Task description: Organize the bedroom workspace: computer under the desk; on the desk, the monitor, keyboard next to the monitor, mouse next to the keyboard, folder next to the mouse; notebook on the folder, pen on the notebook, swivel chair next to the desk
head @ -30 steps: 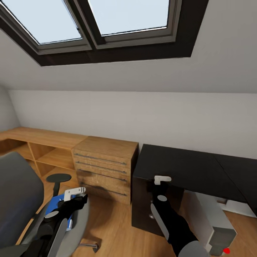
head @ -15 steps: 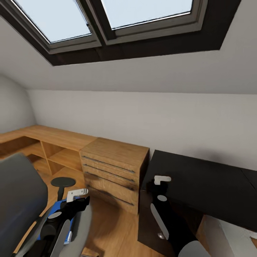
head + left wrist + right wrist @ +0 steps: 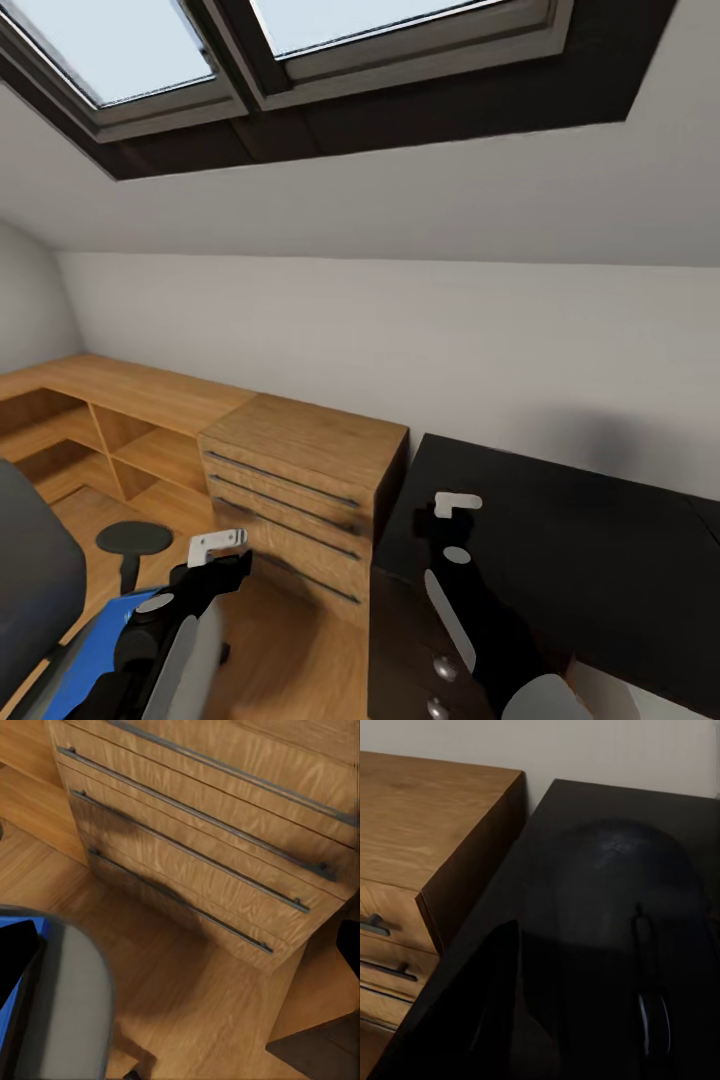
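Note:
My right gripper (image 3: 455,505) hovers over the near left corner of the glossy black desk (image 3: 560,520) and is shut on the small black mouse (image 3: 634,900), which bulks large in the right wrist view above the desk top (image 3: 585,817). At the lower left stands the swivel chair (image 3: 30,590) with its grey back and black armrest (image 3: 132,540). The blue folder (image 3: 95,650) lies on its seat. My left gripper (image 3: 215,548) hangs open just above the seat's front edge, nothing between its fingers (image 3: 15,956).
A light wood drawer cabinet (image 3: 300,480) with long handles stands against the wall between the chair and the desk. The desk's black drawer unit (image 3: 430,680) is below my right arm. A dark-framed skylight (image 3: 300,90) slopes overhead. Wood floor (image 3: 202,997) lies between chair and cabinet.
The whole picture has shifted as the camera moved: the chair now sits lower and further left, and the grey computer tower has mostly left the frame. Both grippers keep their poses.

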Motion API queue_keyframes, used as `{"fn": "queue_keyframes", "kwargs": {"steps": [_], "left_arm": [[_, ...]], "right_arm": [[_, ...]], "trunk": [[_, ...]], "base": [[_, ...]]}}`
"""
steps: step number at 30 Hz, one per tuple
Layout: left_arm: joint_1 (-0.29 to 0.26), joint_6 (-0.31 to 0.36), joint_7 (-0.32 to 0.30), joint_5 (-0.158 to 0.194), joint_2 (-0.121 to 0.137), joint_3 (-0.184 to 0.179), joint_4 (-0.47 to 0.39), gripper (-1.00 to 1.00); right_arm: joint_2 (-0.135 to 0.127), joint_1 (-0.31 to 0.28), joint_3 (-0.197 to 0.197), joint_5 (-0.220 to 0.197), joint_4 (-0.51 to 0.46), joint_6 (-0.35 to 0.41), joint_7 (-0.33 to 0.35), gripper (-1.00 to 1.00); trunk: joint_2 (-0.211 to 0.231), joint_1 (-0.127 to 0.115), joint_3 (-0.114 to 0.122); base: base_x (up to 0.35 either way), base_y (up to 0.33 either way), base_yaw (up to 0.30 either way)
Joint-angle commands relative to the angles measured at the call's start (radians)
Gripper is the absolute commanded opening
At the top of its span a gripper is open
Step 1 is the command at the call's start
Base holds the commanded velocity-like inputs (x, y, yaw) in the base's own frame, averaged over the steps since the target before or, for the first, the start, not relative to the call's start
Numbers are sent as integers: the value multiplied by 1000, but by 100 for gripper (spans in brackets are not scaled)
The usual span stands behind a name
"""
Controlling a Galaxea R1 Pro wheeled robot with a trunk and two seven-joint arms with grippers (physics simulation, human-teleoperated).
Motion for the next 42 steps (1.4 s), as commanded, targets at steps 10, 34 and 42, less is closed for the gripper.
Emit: {"fn": "queue_keyframes", "kwargs": {"steps": [10,34,42], "left_arm": [[-1,6,8,12,1,0,-1,100],[-1,8,7,16,0,3,-41,100],[-1,9,6,17,0,5,-49,100]], "right_arm": [[0,-1,5,-11,-1,4,-5,-100],[-3,-1,-21,-67,51,64,22,-100],[-4,-1,-61,-97,65,130,22,-100]], "trunk": [[-1,0,-1],[-1,0,-1],[-1,0,-1]], "base": [[129,-29,0],[156,65,0],[1,0,0]]}}
